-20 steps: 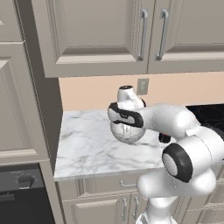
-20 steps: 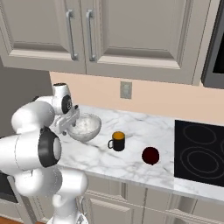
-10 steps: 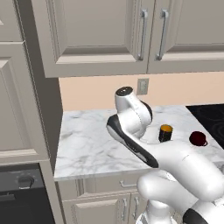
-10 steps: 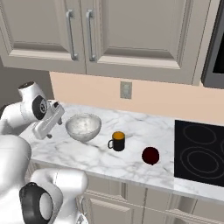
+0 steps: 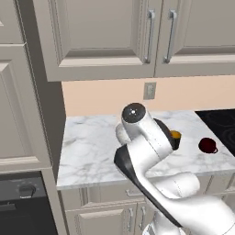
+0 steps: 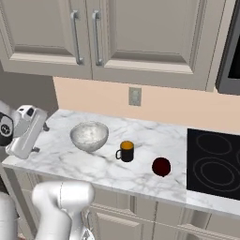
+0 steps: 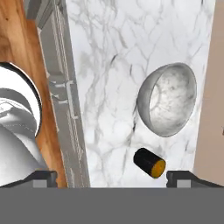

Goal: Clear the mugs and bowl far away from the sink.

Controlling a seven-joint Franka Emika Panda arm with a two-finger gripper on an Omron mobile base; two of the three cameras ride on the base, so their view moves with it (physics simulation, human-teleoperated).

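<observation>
One marbled whitish-grey bowl, upright

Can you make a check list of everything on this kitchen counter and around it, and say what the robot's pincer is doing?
Surface: white marbled counter, bare at its left end.
Job's things: bowl upright at left; black mug to its right, orange inside; red mug further right, near the stove. All three stand apart on the counter.
Clutter: nothing seen.
Pincer: pincer is raised near the counter's front edge, apart from the bowl, holding nothing; fingertips spread wide in the hand view.
Cables: nothing seen.
Surroundings: cabinets above, wall outlet, drawers below the counter.
</observation>
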